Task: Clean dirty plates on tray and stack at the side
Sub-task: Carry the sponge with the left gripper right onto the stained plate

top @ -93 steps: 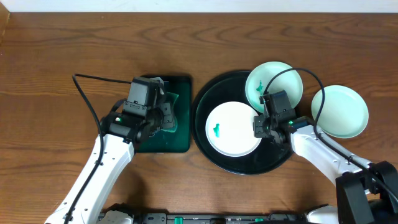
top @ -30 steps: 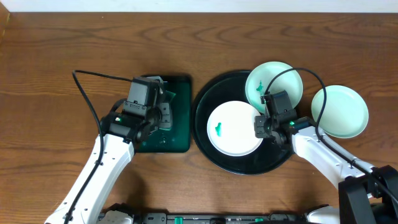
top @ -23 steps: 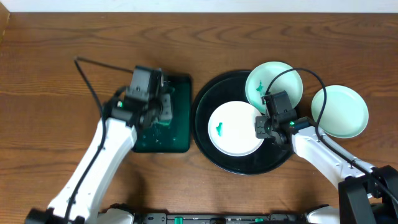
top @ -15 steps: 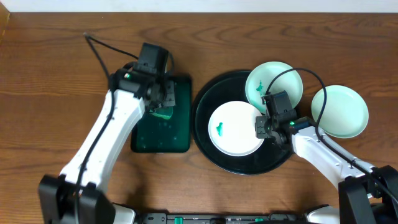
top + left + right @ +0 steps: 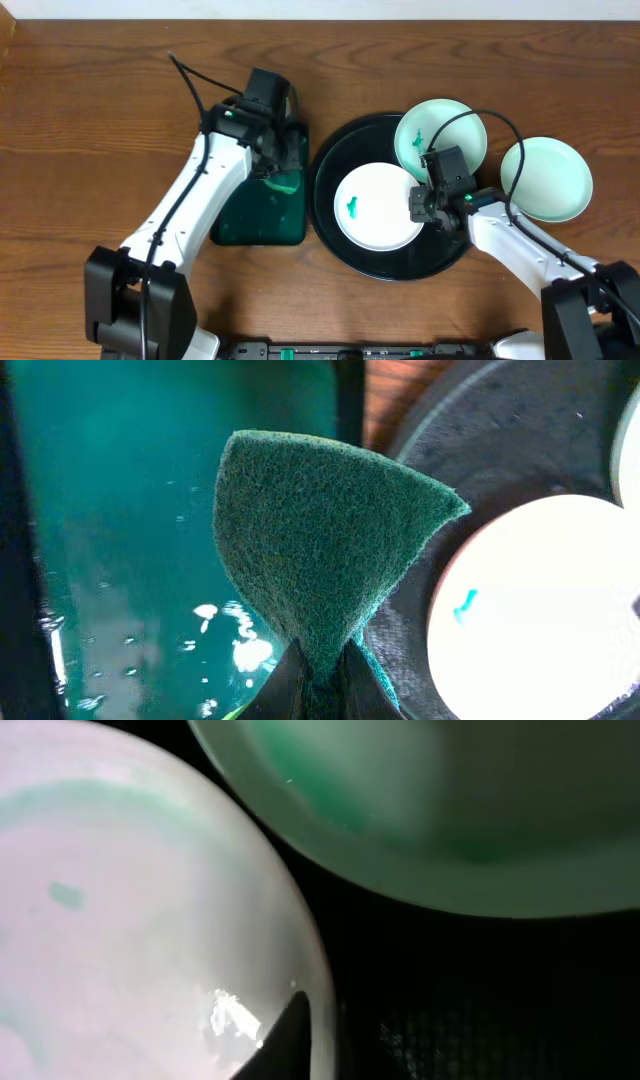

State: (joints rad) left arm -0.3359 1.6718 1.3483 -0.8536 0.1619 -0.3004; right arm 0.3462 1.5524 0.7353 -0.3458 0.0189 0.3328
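Jaws of the left gripper (image 5: 320,682) are pinched tight on a folded green scouring pad (image 5: 322,550), over the wet green tray's (image 5: 245,215) right edge. The right gripper (image 5: 421,205) sits at the centre plate's (image 5: 375,200) rim, one finger on it; whether it clamps, I cannot tell. Since a second ago the left arm has moved a little right from over the green tray's middle; the right arm and plates are unmoved. The black tray (image 5: 400,262) holds the smeared centre plate, a second plate (image 5: 440,135) overlaps its far rim, and a third plate (image 5: 545,178) rests on the counter (image 5: 100,100) beside it.
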